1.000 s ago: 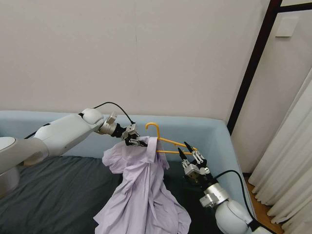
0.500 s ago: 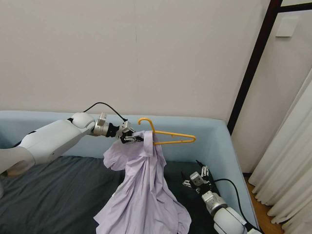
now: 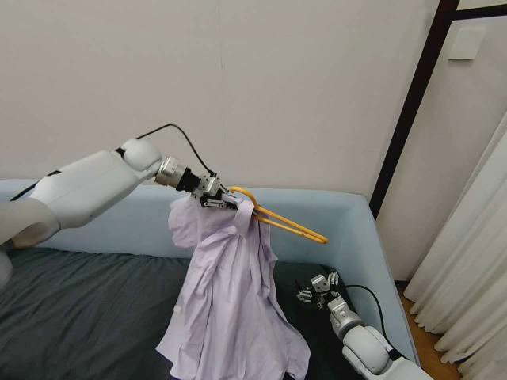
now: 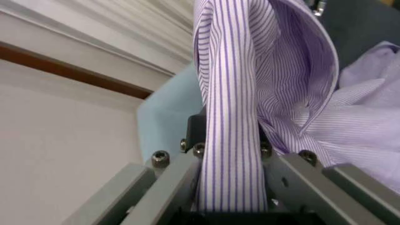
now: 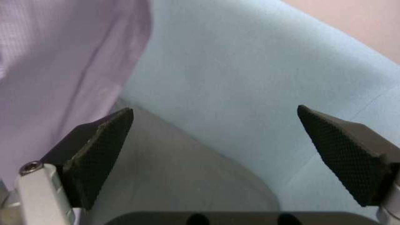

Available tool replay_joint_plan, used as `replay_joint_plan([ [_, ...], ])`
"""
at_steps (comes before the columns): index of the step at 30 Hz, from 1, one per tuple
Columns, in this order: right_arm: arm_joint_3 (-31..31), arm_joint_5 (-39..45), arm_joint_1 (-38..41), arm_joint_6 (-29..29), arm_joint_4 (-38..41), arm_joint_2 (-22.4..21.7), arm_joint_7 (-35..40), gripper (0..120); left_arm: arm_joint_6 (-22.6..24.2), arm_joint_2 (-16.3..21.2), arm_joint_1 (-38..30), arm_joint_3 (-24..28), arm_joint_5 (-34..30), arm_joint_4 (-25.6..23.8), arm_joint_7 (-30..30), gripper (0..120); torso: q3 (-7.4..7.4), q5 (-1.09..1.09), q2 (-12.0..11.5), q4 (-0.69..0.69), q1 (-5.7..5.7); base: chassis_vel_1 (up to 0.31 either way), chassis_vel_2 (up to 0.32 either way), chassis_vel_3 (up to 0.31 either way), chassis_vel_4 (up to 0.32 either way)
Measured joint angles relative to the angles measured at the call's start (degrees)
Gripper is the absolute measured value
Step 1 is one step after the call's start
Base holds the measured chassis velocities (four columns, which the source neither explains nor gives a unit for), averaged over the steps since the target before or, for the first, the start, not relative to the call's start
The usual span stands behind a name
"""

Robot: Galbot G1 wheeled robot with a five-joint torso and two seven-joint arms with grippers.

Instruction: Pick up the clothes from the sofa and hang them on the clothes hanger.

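A lilac striped shirt [image 3: 230, 301] hangs from an orange hanger [image 3: 285, 223], lifted above the sofa with its hem on the dark seat. My left gripper [image 3: 224, 199] is shut on the shirt's collar at the hanger's hook; in the left wrist view the striped collar [image 4: 231, 140] runs between its fingers. The hanger's far arm sticks out to the right, bare. My right gripper [image 3: 317, 288] sits low by the sofa's right arm, open, with its two black pads [image 5: 100, 145] spread wide and nothing between them; the shirt [image 5: 56, 70] hangs beside it.
The pale blue sofa [image 3: 348, 229] has a dark grey seat [image 3: 79, 317] and stands against a plain wall. A dark door frame [image 3: 408, 103] and white curtains [image 3: 475, 269] are at the right.
My left gripper has raised the shirt and hanger, and the hanger now tilts down to the right. My right gripper let go of the hanger's end and dropped low to the seat.
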Motion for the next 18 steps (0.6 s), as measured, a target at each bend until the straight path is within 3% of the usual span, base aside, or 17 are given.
replay_joint_plan([
  [8,1.0,8.9,1.2,-3.4,5.9,-0.1,3.2,100,1.6,3.2,-1.3,-0.1,-6.2,-4.7,-4.3,1,0.00,-0.04,0.0,0.06,0.00,0.000,0.000,0.000,0.000],
  [18,1.9,15.6,3.5,-4.0,6.8,0.2,6.3,100,2.5,5.9,-0.5,0.2,-8.0,-9.4,-8.4,1,0.00,-0.03,0.0,0.04,0.00,0.000,0.000,0.000,0.000],
])
